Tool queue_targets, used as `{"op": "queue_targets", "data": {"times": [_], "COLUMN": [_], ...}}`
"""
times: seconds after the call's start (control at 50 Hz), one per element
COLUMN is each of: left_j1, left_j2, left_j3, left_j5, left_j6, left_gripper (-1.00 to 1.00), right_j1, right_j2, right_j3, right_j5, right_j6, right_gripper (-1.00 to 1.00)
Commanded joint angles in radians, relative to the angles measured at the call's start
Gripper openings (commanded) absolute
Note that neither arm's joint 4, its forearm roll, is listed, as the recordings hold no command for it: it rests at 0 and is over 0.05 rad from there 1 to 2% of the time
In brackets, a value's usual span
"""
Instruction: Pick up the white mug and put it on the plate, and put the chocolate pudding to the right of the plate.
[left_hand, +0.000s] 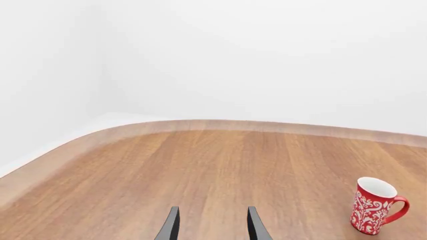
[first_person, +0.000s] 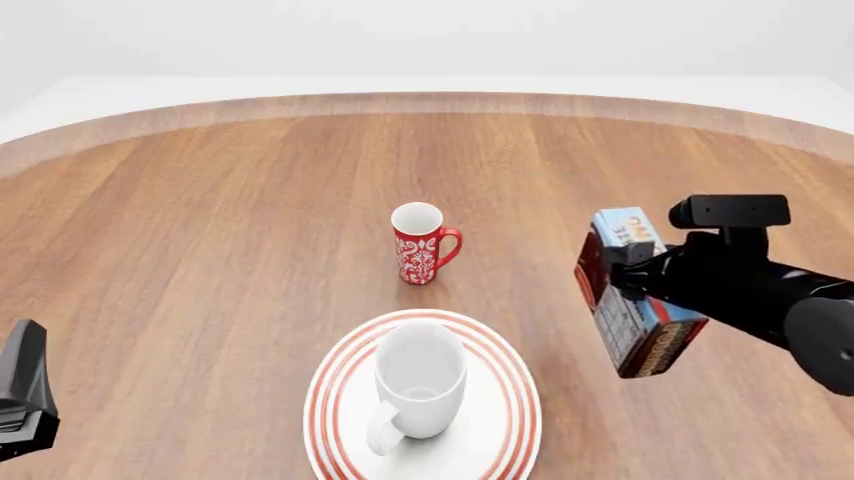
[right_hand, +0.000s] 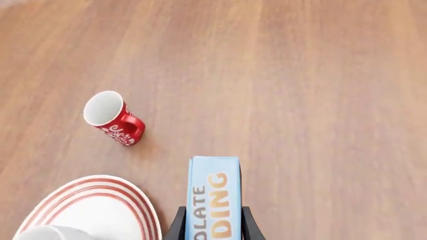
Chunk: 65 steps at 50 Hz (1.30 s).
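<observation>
The left gripper (left_hand: 212, 225) is idling with its jaws apart, holding nothing, well left of the plate (first_person: 514, 400). The mug (first_person: 420, 385) is already standing on that plate, so that half looks done. The right gripper (right_hand: 212, 220) is clamping the pudding (first_person: 634, 300) in the air, with the plate just to its left; setting it down is what is left.

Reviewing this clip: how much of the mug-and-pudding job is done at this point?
Done: the white mug stands on the plate. In hand: the right pincer grips the pudding above the table, to the plate's right. Left: set the pudding down there and release. The left pincer is open and holds nothing; the red mug stands beyond the plate.
</observation>
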Motion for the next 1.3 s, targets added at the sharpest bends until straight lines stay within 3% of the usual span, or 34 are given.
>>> {"op": "queue_targets", "data": {"times": [0.02, 0.22, 0.54, 1.14, 1.3], "left_j1": [0.000, 0.001, 0.002, 0.003, 0.003], "left_j2": [0.000, -0.002, -0.002, -0.005, -0.004], "left_j3": [0.000, 0.000, 0.000, 0.000, 0.000], "left_j5": [0.000, 0.002, 0.003, 0.005, 0.005], "left_j6": [0.001, 0.002, 0.002, 0.004, 0.005], "left_gripper": [1.00, 1.00, 1.00, 1.00, 1.00], "right_j1": [-0.024, -0.046, -0.066, -0.089, -0.096], "right_j2": [-0.041, -0.155, -0.086, -0.096, -0.053], "right_j3": [0.042, 0.095, 0.133, 0.236, 0.258], "right_j5": [0.012, 0.086, 0.012, -0.021, -0.067], "right_j6": [0.009, 0.003, 0.001, -0.002, -0.002], "right_gripper": [-1.00, -1.00, -1.00, -1.00, -1.00]}}
